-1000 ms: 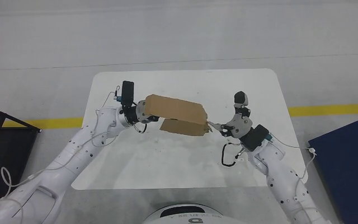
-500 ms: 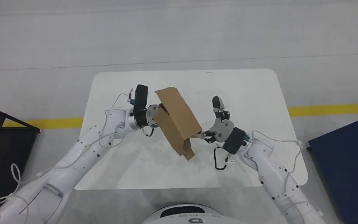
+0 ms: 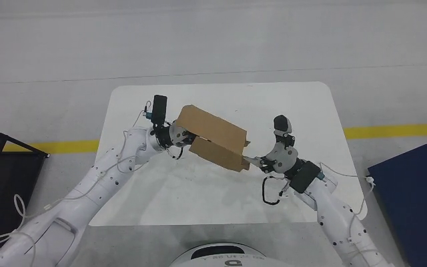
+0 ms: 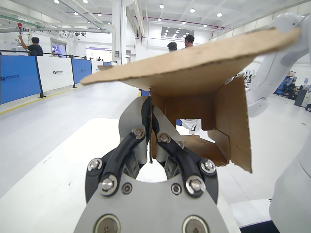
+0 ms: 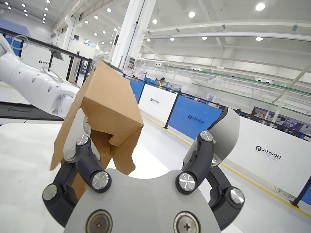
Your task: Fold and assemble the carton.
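A brown carton, partly unfolded with loose flaps, hangs above the middle of the white table. My left gripper holds its left end; in the left wrist view the fingers are shut on a thin cardboard edge of the carton, whose open inside faces that camera. My right gripper is open at the carton's right end. One finger lies against a lower flap of the carton, and the other finger stands free, well apart from it.
The table has bare surface on all sides under the carton. On the floor, a dark blue panel lies off the right edge and a black frame off the left. The left arm reaches in from the near left.
Half a second ago the carton was swung steeply towards the front; it has turned back to lie across the table. The right gripper has shifted right with its end.
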